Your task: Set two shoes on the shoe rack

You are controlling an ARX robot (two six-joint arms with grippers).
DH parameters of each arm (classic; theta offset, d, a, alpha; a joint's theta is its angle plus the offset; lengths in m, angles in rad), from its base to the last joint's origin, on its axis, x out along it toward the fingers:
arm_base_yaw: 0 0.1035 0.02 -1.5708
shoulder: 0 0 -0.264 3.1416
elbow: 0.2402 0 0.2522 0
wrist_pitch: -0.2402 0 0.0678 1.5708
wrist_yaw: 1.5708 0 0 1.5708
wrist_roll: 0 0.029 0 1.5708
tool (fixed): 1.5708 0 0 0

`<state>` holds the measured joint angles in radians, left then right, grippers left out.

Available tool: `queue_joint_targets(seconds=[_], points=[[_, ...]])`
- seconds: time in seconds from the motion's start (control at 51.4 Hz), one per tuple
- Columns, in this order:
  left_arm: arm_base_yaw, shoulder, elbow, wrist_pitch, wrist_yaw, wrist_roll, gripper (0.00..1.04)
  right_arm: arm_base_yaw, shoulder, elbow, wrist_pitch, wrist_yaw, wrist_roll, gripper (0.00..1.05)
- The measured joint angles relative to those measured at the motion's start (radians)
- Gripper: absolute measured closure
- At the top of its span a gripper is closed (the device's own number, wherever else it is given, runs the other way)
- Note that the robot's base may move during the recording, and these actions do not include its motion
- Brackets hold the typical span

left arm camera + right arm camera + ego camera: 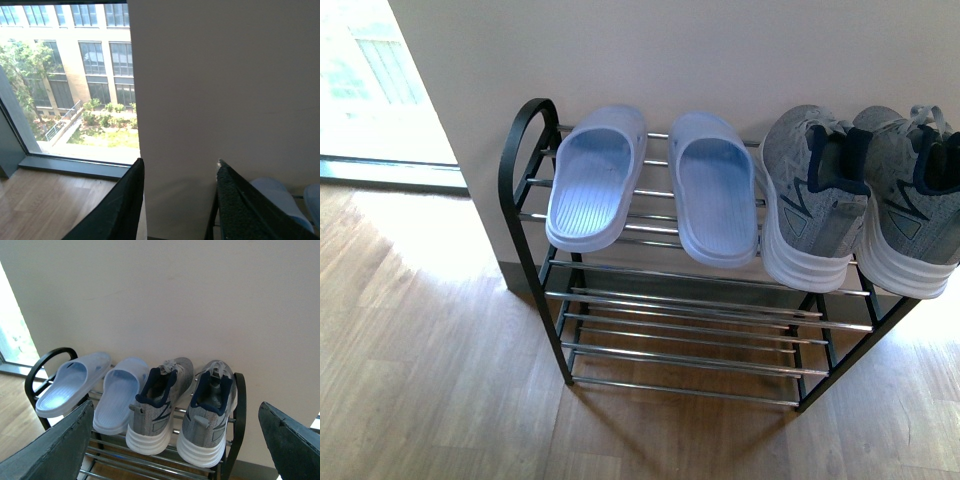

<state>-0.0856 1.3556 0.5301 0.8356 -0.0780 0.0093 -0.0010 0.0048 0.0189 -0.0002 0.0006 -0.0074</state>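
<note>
A: Our left gripper [177,200] and right gripper [175,440] hang spread and empty.

B: Beyond them, both slides [595,180] and both sneakers [815,195] sit on the shoe rack's [525,180] top shelf, heels overhanging; we judge a stray nudge tips one off.

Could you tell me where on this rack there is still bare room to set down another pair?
The top shelf is crowded: two slides and two sneakers fill it. The lower chrome-rod tiers of the shoe rack are bare.

Daylight from the overexposed window [380,80] casts soft shadows across the floor [420,380].
</note>
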Motion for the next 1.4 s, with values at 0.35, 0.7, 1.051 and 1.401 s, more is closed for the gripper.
queue_joint_targets(seconds=[0.35,0.7,1.051,1.401], points=[[0.080,-0.214,-0.267,0.035,0.072,-0.007,1.03,0.000,0.000,0.000,0.000,0.000,0.000,0.09],[0.084,-0.419,-0.403,-0.035,0.078,-0.007,1.03,0.000,0.000,0.000,0.000,0.000,0.000,0.09],[0.084,-0.576,-0.496,-0.087,0.078,-0.007,1.03,0.000,0.000,0.000,0.000,0.000,0.000,0.09],[0.084,-0.801,-0.516,-0.293,0.078,-0.007,1.03,0.000,0.000,0.000,0.000,0.000,0.000,0.09]])
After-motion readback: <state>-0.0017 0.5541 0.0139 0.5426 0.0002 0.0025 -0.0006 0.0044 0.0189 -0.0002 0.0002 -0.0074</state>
